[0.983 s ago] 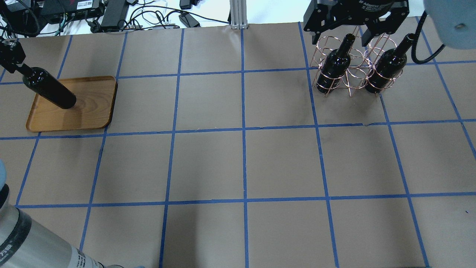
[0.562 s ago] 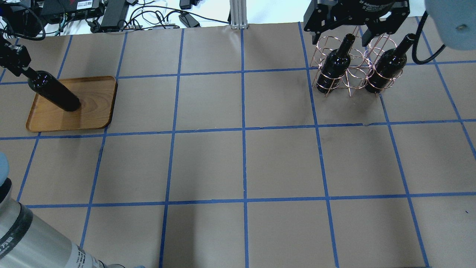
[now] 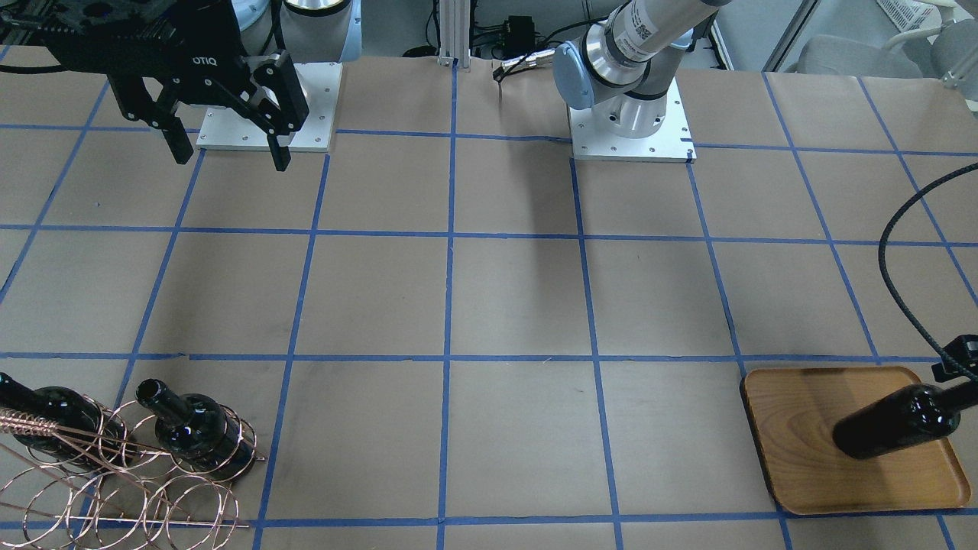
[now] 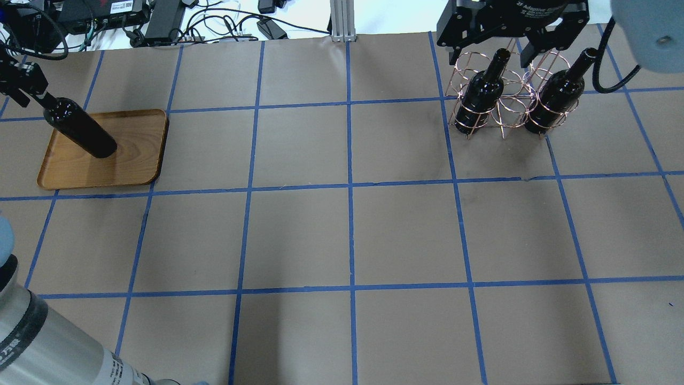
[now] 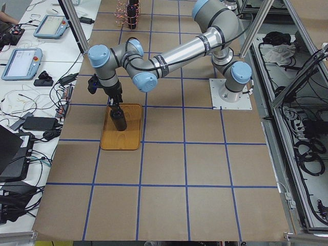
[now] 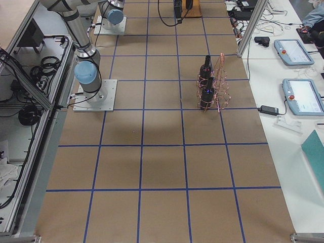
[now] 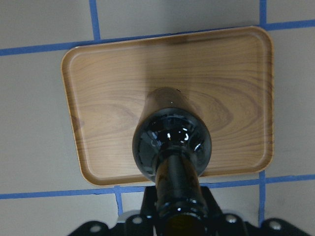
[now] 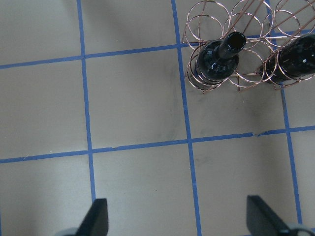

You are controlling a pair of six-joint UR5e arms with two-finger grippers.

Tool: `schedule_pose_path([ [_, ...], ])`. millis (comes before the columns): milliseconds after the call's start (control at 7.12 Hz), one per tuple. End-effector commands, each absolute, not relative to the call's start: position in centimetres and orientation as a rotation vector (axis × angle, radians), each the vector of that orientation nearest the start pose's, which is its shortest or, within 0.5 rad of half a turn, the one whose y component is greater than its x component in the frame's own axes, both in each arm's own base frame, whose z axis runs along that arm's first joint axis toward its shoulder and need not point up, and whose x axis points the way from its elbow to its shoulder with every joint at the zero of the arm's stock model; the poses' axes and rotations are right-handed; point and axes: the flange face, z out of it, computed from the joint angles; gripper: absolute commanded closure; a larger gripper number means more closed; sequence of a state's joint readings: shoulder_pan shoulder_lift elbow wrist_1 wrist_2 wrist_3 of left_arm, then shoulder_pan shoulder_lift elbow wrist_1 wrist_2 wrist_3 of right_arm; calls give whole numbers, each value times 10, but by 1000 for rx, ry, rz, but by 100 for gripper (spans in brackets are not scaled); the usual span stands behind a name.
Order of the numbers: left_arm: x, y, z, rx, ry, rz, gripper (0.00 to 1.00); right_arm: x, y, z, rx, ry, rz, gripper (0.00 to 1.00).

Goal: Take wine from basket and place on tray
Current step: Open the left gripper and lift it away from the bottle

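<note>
One bottle (image 4: 80,128) out of rack (image 4: 510,104), lowered upright to tray (image 4: 136,160) near far-left corner of table (image 4: 347,235); left gripper (image 4: 37,92) opening around its neck. Release not yet done.

Two other bottles (image 4: 478,101) sitting in rack by far-right corner, likely awaiting transfer. Right gripper (image 3: 229,156) hovering high near rack, fingers spread wide, holding nothing.

Left wrist view showing bottle centred over tray. Left side view showing its base down at tray level, contact unclear. Front view alone showing both right fingers fully.
</note>
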State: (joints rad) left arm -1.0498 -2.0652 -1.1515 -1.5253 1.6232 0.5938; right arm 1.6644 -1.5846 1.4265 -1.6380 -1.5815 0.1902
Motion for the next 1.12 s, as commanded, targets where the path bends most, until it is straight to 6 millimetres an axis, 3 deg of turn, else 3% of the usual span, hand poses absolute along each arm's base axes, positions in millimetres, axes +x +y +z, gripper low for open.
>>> schedule_pose_path([
  [0,191,-640,451,126,3125,89,0,178,-486,574,152,3098,-345,0],
  [281,125,-610,493,-4,3117,56,0,178,-486,574,152,3098,-345,0],
  [421,72,-596,511,-24,3112,16,0,178,-486,574,152,3098,-345,0],
  [702,-34,-569,518,-27,3107,-44,0,178,-486,574,152,3098,-345,0],
  [843,-72,-555,526,26,3105,-123,0,178,-486,574,152,3098,-345,0],
  [983,-98,-542,526,23,3124,-126,0,178,-486,574,152,3098,-345,0],
])
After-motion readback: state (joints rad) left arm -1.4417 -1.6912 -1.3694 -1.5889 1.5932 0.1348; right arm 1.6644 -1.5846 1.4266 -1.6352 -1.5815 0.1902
